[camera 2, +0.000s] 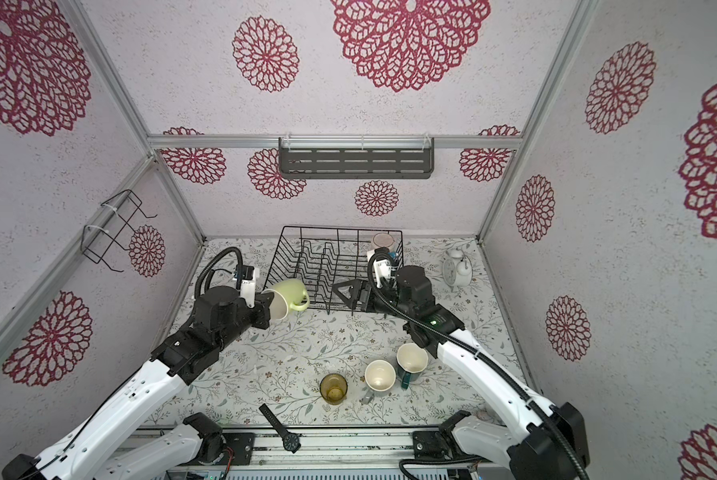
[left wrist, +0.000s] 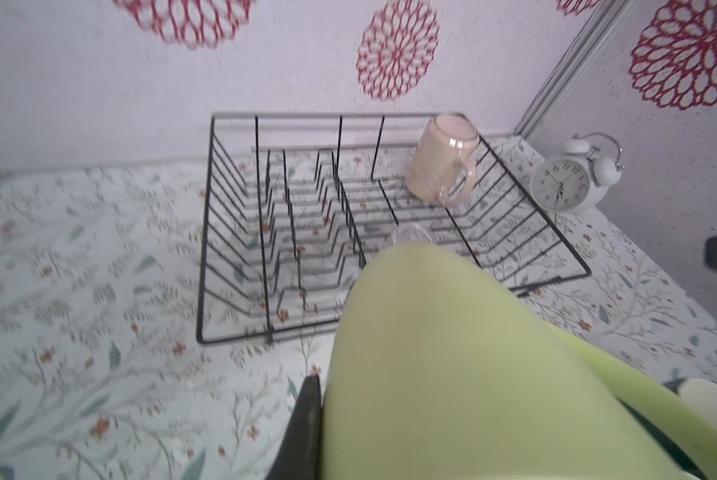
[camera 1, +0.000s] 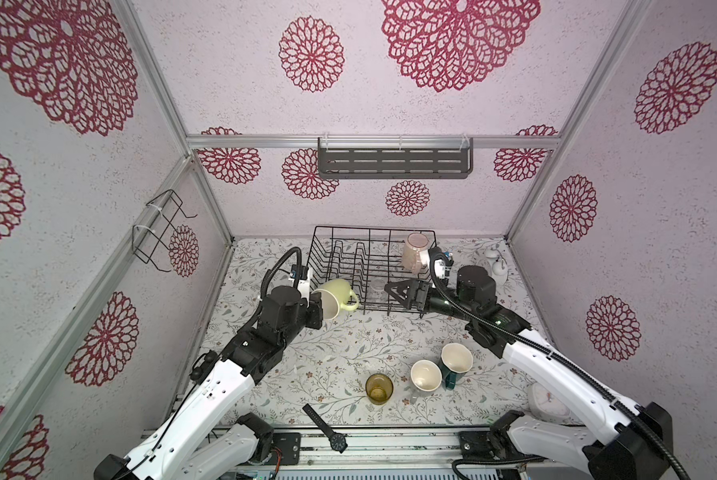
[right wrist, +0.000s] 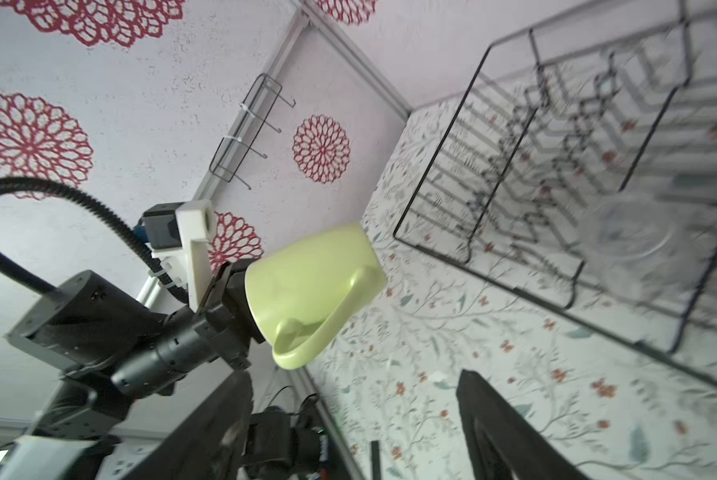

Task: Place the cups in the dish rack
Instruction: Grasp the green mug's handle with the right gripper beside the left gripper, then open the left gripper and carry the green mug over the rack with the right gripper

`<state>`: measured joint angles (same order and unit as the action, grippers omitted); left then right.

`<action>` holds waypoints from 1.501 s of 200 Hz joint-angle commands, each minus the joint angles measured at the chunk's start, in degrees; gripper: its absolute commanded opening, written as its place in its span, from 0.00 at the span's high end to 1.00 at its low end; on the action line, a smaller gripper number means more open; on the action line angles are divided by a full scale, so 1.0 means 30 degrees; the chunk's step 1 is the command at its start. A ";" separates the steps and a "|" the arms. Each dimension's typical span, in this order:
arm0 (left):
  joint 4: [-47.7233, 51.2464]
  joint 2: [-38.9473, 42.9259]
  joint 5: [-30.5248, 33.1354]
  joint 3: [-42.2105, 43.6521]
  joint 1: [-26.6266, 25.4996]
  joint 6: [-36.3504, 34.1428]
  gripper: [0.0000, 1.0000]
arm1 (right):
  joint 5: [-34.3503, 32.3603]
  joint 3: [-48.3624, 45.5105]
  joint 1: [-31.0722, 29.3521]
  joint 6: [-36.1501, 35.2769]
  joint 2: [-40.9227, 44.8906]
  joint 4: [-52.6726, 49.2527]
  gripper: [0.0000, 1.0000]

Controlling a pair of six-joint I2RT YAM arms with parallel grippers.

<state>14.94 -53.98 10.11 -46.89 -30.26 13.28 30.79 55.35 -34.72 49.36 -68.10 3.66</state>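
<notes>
Pale walls printed with red flower medallions close in a bench (camera 1: 290,361) covered with leaf-and-blossom cloth. At its back stands the large black wire dish rack (camera 1: 340,266), which has rows of upright dividers.

The tall pink handled mug (camera 1: 415,251) leans in the rack's far right corner. The small clear glass (camera 1: 376,286) sits inside the rack by its near edge.

Just off the rack's near left corner, the left end effector (camera 1: 317,306) is clamped on the rim of the pale yellow-green handled mug (camera 1: 336,301). It holds the mug clear of the bench, tipped on its side with the handle towards the rack.

The right end effector (camera 1: 394,293) hangs over the rack's near edge, just beside the clear glass. Its black triangular fingers are spread apart with nothing between them.

Well in front of the rack, on the robot's side, stand three more cups:
- the amber glass tumbler (camera 1: 378,387)
- the grey handled mug (camera 1: 425,376), upright and cream inside
- the dark teal handled mug (camera 1: 456,359), also upright and cream inside, close beside the grey one

A white twin-bell alarm clock (left wrist: 568,178) stands to the right of the rack. A black wristwatch (camera 1: 327,428) lies far in front of the rack, at the bench's edge. On the wall above the rack hangs a dark slotted metal shelf (camera 1: 394,162).
</notes>
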 commanded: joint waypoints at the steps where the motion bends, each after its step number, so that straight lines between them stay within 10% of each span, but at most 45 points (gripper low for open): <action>1: -0.6796 -0.0120 -0.0007 0.0576 0.0169 -0.3484 1.00 | 0.1673 0.0983 -0.0585 0.3638 -0.0866 0.0503 0.19; 148: -1.1070 -0.2193 -0.5248 0.0827 0.0594 -0.4404 1.00 | 0.3022 0.0519 -0.1597 0.8449 -0.3196 0.6349 0.58; 251: -1.1454 -0.2940 -0.4575 0.0668 0.0609 -0.3507 1.00 | 0.3537 0.0654 -0.1837 0.9646 -0.4049 0.8538 0.90; 300: -1.1421 -0.3244 -0.3738 0.0543 0.0624 -0.3041 0.41 | 0.1672 0.0663 -0.1368 0.7935 -0.3560 0.8001 1.00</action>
<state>-15.46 -63.18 -2.13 -43.35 -28.23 3.22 38.30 56.38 -39.27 80.73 -80.90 25.39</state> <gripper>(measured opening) 0.494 0.168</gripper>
